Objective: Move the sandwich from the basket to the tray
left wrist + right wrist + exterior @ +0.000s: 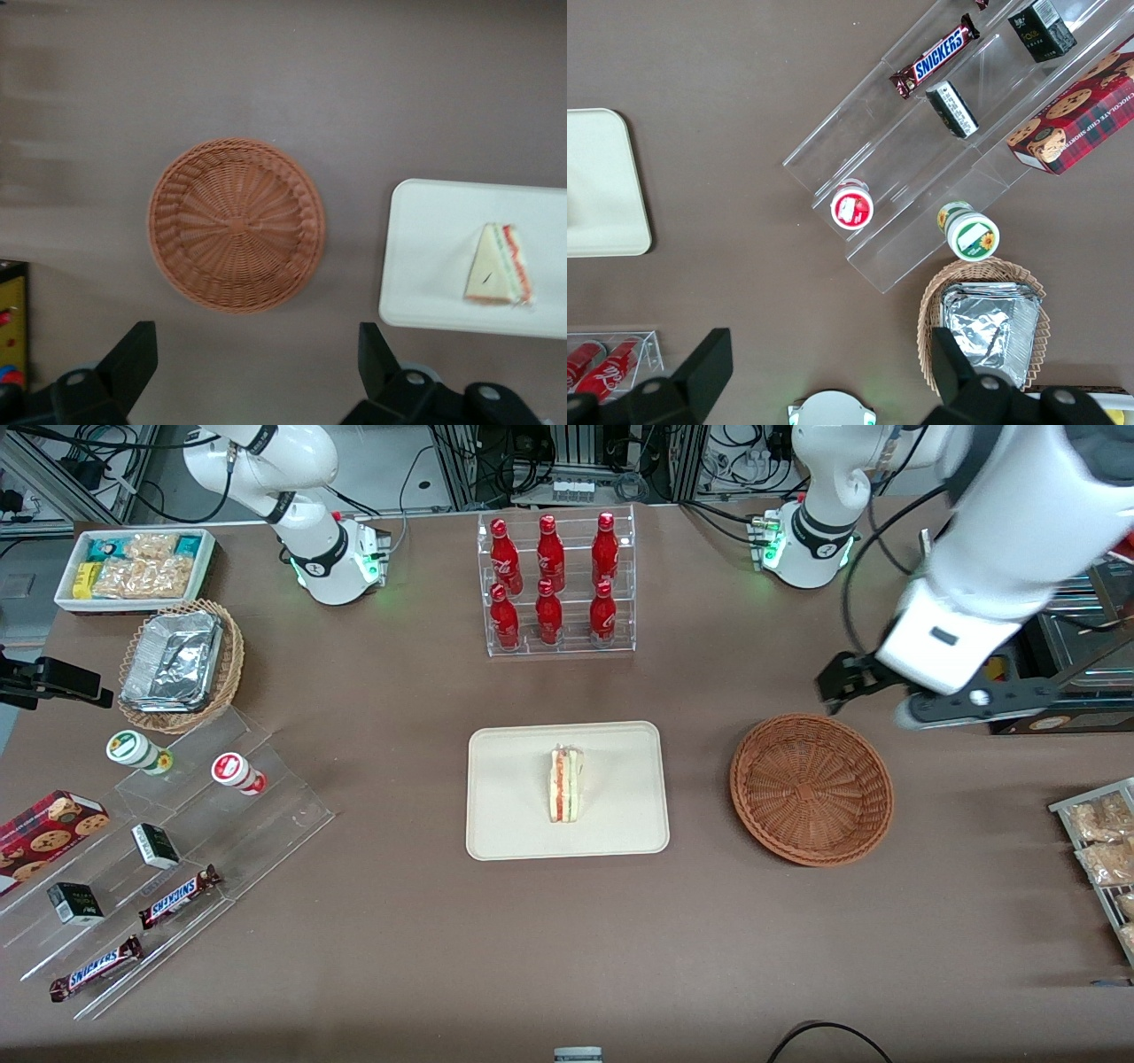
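With the sandwich (566, 785) already lying at the middle of the tray (514, 833), centre of the front frame, the basket (811, 788) to its right sat empty. The gripper (840, 680) hung wide and empty at the frame's right, above the basket's upper edge. The sensible finish was to retreat upward, clear of the basket.
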You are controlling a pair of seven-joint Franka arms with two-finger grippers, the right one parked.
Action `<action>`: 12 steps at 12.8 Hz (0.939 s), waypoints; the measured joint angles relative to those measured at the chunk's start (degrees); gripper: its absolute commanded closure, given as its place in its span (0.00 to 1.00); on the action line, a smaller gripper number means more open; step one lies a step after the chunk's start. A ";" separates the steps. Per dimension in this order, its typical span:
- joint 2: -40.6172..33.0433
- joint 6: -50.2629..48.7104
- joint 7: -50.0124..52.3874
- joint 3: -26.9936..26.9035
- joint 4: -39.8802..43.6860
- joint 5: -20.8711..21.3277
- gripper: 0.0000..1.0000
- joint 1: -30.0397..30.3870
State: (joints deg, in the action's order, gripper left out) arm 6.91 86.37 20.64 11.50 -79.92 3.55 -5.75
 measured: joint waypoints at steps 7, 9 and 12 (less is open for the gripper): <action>-2.98 -3.53 -19.08 -9.21 -1.28 -1.63 0.00 2.54; -3.99 -3.55 -20.23 -10.10 -2.46 -1.82 0.00 2.53; -7.74 -2.58 -21.61 -10.70 -7.04 -1.84 0.00 2.56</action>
State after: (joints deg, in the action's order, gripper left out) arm -0.84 83.78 -0.96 0.80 -86.96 1.71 -3.19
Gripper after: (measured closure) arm 0.000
